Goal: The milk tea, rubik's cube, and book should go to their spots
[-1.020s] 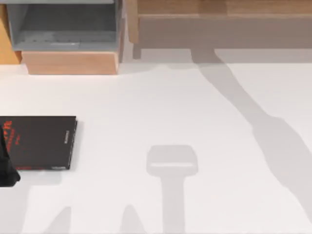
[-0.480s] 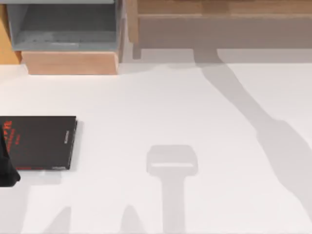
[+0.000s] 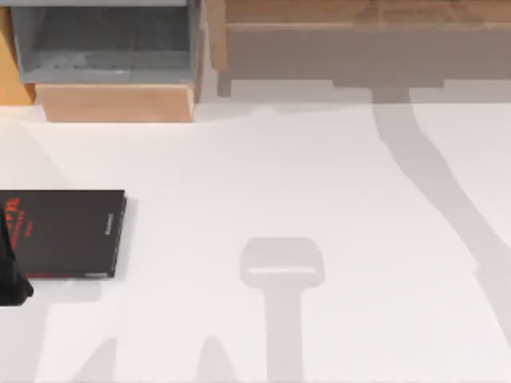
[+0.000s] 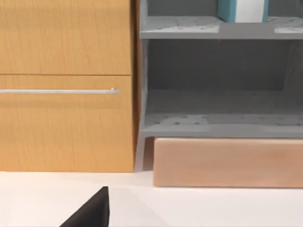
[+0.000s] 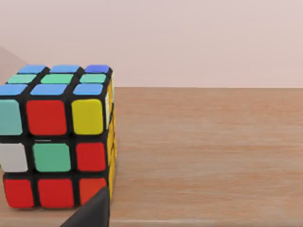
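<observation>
The cube [image 5: 57,137] sits on a wooden shelf [image 5: 203,151], just ahead of the right end effector, whose finger state cannot be told. The teal milk tea carton stands on the upper grey shelf [image 4: 180,27] of the cabinet [image 4: 66,85] facing the left wrist. At 9 o'clock on the tabletop [image 3: 303,175] lies a black book [image 3: 68,233], with the left arm [image 3: 9,275] at its outer edge.
</observation>
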`<act>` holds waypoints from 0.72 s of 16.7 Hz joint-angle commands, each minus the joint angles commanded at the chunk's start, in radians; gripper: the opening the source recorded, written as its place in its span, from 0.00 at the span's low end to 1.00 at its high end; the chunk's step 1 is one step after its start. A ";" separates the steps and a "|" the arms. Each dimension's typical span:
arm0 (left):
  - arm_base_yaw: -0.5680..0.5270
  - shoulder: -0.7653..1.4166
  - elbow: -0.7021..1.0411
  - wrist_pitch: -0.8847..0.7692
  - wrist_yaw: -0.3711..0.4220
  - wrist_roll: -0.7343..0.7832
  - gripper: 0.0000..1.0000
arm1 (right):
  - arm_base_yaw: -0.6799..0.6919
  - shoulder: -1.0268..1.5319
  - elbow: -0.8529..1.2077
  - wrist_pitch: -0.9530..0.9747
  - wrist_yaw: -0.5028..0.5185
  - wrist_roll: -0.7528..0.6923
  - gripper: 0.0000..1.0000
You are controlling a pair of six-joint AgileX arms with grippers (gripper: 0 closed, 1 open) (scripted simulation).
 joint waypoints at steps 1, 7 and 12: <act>0.000 0.000 0.000 0.000 0.000 0.000 1.00 | -0.018 -0.071 -0.070 0.000 -0.018 -0.001 1.00; 0.000 0.000 0.000 0.000 0.000 0.000 1.00 | -0.137 -0.557 -0.551 -0.003 -0.146 -0.005 1.00; 0.000 0.000 0.000 0.000 0.000 0.000 1.00 | -0.241 -0.985 -0.976 -0.006 -0.259 -0.007 1.00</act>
